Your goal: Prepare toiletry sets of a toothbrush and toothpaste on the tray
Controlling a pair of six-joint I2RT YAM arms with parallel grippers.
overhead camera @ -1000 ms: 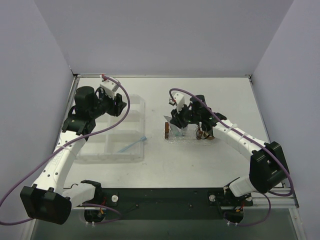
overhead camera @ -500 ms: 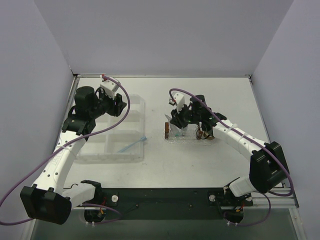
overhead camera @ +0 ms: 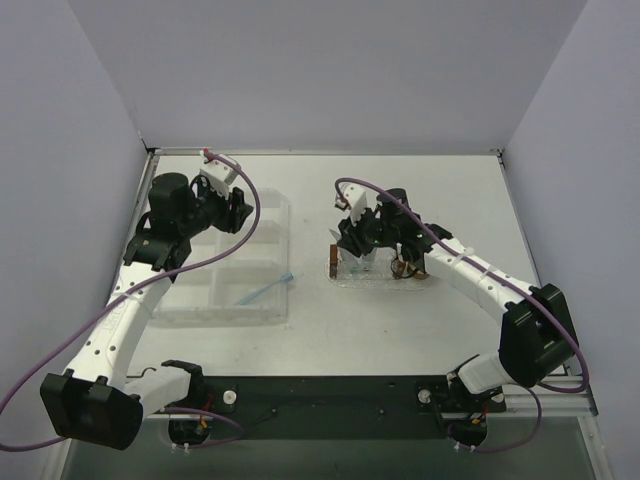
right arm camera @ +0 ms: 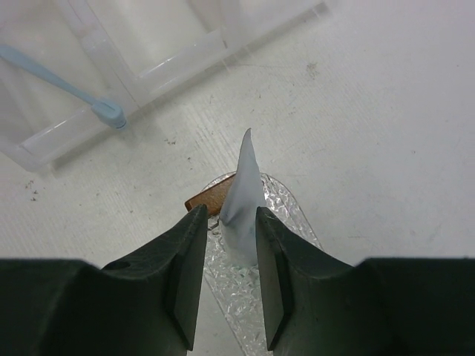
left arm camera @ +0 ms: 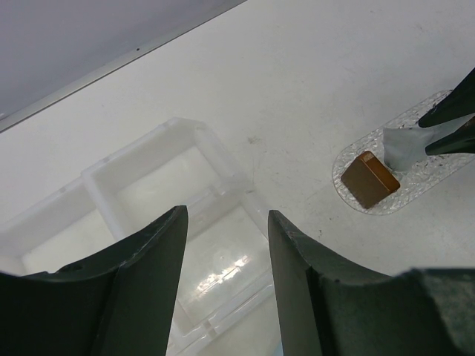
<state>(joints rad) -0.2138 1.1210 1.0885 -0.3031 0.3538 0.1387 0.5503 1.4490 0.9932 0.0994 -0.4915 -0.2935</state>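
My right gripper [right arm camera: 230, 215] is part open around a pale grey-white toothpaste tube [right arm camera: 241, 196], crimped end forward, just above the bumpy clear oval tray [right arm camera: 286, 237]. The left wrist view shows the same tube [left arm camera: 404, 141] over the tray [left arm camera: 434, 174]. The light-blue toothbrush [overhead camera: 265, 291] lies on the near right edge of the clear compartment box [overhead camera: 225, 270], and its head shows in the right wrist view [right arm camera: 110, 113]. My left gripper [left arm camera: 226, 219] is open and empty above the box's far side [overhead camera: 240, 212].
A small brown block [left arm camera: 369, 179] lies at the tray's left end [overhead camera: 332, 263]. A dark brown thing [overhead camera: 408, 268] sits at the tray's right end, partly hidden by my right arm. The box compartments under my left gripper look empty.
My right gripper has barely moved, with the tube between its fingers. The left arm has not visibly moved.
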